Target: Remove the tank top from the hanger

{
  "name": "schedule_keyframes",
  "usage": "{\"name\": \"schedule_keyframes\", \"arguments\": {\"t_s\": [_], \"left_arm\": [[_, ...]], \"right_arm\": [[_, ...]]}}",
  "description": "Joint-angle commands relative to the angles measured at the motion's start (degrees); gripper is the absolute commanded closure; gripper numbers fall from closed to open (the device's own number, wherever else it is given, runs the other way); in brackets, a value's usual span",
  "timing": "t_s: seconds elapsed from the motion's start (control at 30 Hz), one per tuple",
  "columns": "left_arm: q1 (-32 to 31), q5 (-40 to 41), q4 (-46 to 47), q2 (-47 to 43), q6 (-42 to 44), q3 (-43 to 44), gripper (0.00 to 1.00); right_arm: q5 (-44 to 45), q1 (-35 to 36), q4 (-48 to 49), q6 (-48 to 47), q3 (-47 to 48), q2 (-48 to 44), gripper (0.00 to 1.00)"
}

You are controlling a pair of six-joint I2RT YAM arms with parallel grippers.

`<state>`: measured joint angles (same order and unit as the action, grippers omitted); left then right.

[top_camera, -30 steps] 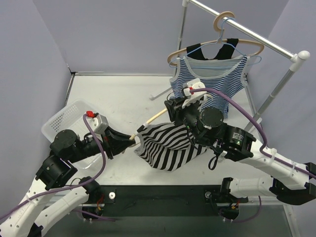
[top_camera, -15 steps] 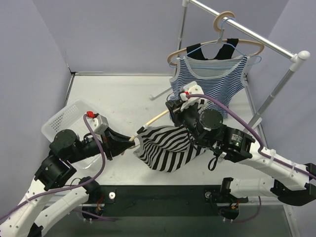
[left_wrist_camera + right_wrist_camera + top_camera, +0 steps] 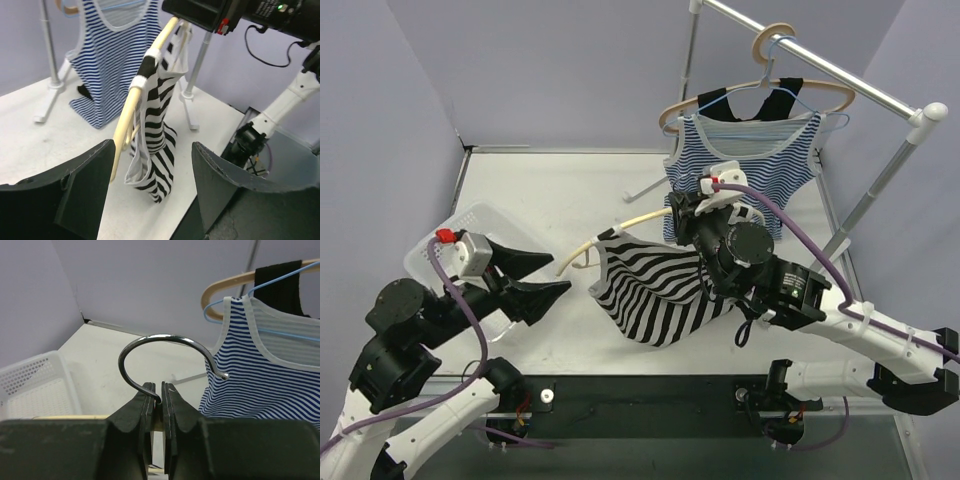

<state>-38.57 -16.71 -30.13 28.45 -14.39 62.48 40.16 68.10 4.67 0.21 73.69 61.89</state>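
The white basket (image 3: 440, 238) sits behind and beside the left gripper (image 3: 562, 272), with the left arm lying across most of it. The right wrist view shows only its perforated wall and floor, down to the left of the pinched fingers.

The left gripper's fingers (image 3: 85, 185) are spread wide and hold nothing. The free end of the wooden hanger (image 3: 131, 107) reaches into the gap ahead of them, close to one finger; whether it touches cannot be told. The black-and-white striped tank top (image 3: 655, 290) is still threaded on that hanger and hangs from it just beyond the left fingertips. Its hem hangs above the table (image 3: 560, 190).

The right gripper (image 3: 161, 387) is closed tight on the stem of the hanger's metal hook (image 3: 165, 340), which curls up and over its fingertips. The wooden bar runs out sideways below them.

Past the right fingers stands the clothes rack (image 3: 820, 65), carrying a blue-striped tank top (image 3: 745, 160) near the gripper. White tabletop lies beyond the left fingers, bounded by the grey walls on the left and at the back.
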Motion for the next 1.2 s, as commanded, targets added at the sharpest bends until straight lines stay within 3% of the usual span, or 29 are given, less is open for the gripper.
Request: {"name": "schedule_keyframes", "arguments": {"t_s": [0.0,0.13,0.37,0.5,0.8,1.17], "left_arm": [[-0.1,11.7,-7.9,1.5,2.4,6.8,0.27],[-0.1,10.8,-11.0,4.0,1.9,10.5,0.28],[-0.1,7.0,-2.0,5.3,-1.3,11.2,0.28],[-0.1,11.3,-0.8,6.5,-1.2,9.4,0.28],[-0.1,6.9,4.6,5.4,-2.9,5.3,0.28],[-0.1,8.4,7.4,6.8,-4.1,4.0,0.28]], "right_arm": [[8.8,1.4,6.1,-2.9,10.0,4.5,1.0],[10.7,2.0,6.1,-3.5,14.7,8.6,1.0],[10.0,4.3,2.9,-0.8,21.6,13.5,1.0],[10.6,6.0,1.5,1.4,21.1,13.1,1.0],[10.8,8.0,-3.8,10.5,17.2,9.8,1.0],[9.8,8.1,-4.4,15.4,13.3,6.2,1.0]]}}
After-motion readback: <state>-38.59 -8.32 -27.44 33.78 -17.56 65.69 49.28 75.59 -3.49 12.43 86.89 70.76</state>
